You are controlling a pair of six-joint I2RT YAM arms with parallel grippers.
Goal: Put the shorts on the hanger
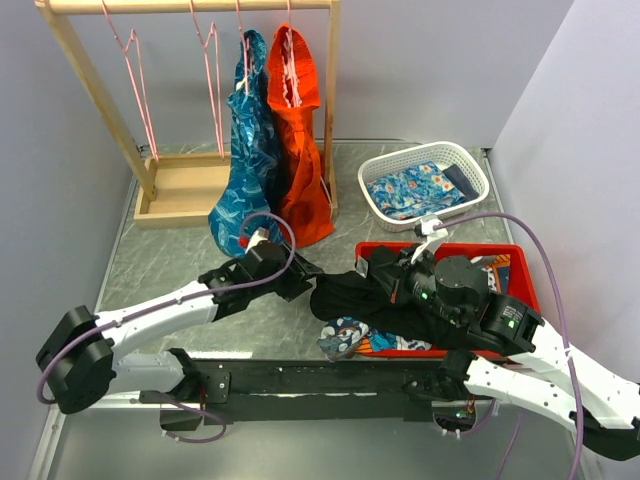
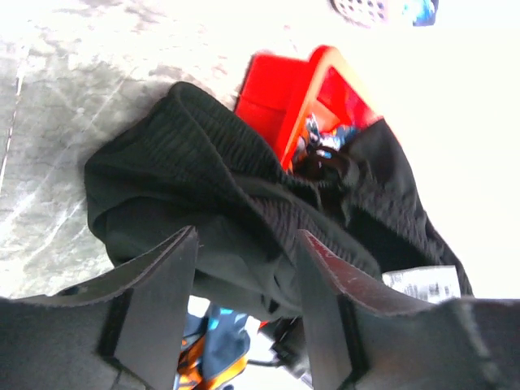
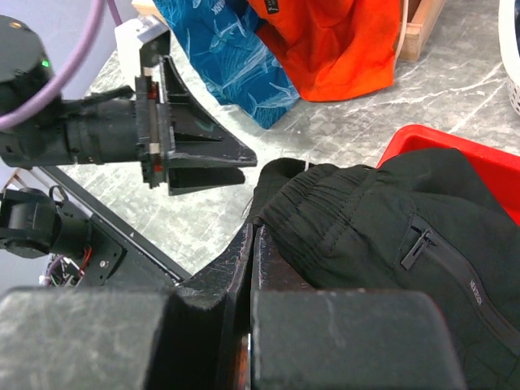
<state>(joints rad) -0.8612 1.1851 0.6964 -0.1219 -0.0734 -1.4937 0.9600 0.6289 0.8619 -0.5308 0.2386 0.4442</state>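
Pinching the shorts [image 3: 366, 219] is the closed right end effector [image 3: 253, 231].

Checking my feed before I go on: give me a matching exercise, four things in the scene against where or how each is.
Things:
1. shorts
2. left pincer
3. orange-red garment
4. white basket

Places or states:
A. hanging on the wooden rack
B. open, aimed at the shorts
C. rear right, holding blue patterned cloth
D. draped over the red bin edge, pinched by the shut right pincer

Pairs: 1-D, 2-B, 3-A, 4-C
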